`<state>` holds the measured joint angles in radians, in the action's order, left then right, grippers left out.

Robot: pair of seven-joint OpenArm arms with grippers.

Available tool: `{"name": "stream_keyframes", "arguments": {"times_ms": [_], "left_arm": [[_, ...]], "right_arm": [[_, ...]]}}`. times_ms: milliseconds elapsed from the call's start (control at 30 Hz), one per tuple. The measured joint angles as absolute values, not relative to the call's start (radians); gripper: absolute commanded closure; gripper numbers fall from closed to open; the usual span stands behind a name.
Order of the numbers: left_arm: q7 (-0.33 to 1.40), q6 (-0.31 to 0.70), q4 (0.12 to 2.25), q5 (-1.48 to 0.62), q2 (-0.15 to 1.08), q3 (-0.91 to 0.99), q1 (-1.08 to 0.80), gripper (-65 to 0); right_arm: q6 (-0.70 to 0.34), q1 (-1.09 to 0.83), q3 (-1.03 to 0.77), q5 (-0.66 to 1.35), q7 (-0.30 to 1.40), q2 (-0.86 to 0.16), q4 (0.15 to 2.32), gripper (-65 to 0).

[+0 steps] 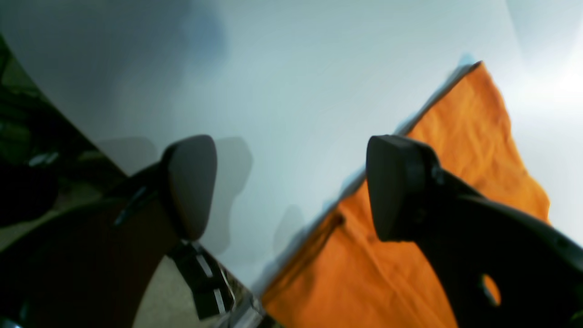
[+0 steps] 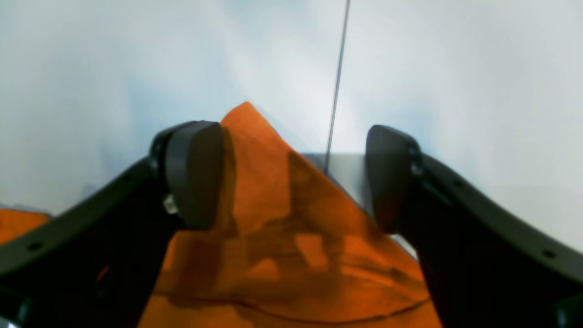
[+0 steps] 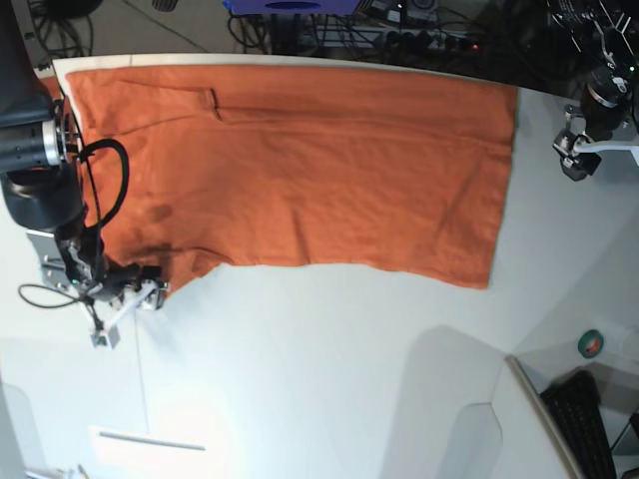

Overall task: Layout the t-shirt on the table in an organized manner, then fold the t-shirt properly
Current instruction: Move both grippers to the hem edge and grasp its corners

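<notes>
The orange t-shirt [image 3: 300, 170] lies as a wide, fairly flat band along the far edge of the white table [image 3: 329, 349]. My right gripper [image 3: 128, 311] stands open at the shirt's near-left corner. In the right wrist view that pointed corner of the t-shirt [image 2: 273, 205] rests on the table between the spread fingers [image 2: 196, 175], and nothing is gripped. My left gripper [image 3: 577, 160] hovers just past the shirt's right edge. In the left wrist view it is open [image 1: 294, 187] over the table [image 1: 291, 91], with the shirt's edge [image 1: 455, 150] under one finger [image 1: 396, 187] and nothing held.
Cables and equipment [image 3: 329, 25] crowd the floor beyond the far table edge. A black keyboard [image 3: 584, 414] and a small green round object [image 3: 591, 344] sit at the lower right. A thin dark seam [image 2: 337, 82] runs across the tabletop.
</notes>
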<state>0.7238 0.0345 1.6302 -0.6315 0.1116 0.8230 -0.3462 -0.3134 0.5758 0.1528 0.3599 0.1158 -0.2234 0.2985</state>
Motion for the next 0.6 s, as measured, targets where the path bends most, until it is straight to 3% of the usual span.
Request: {"name": "stream_keyframes", "arguments": {"times_ms": [167, 367, 600], "left_arm": [[0.728, 0.030, 1.578, -0.627, 0.230, 0.652, -0.284, -48.4], [0.878, 0.038, 1.282, -0.634, 0.353, 0.392, 0.034, -48.4], [0.875, 0.033, 0.954, -0.635, 0.403, 0.168, 0.324, -48.4]], "right_arm": [[-0.313, 0.572, 0.153, 0.360, 0.118, -0.216, 0.294, 0.0], [-0.314, 0.579, 0.154, 0.368, 0.176, -0.208, 0.302, 0.0], [-0.313, 0.572, 0.153, 0.363, 0.188, -0.210, 0.321, 0.0]]}}
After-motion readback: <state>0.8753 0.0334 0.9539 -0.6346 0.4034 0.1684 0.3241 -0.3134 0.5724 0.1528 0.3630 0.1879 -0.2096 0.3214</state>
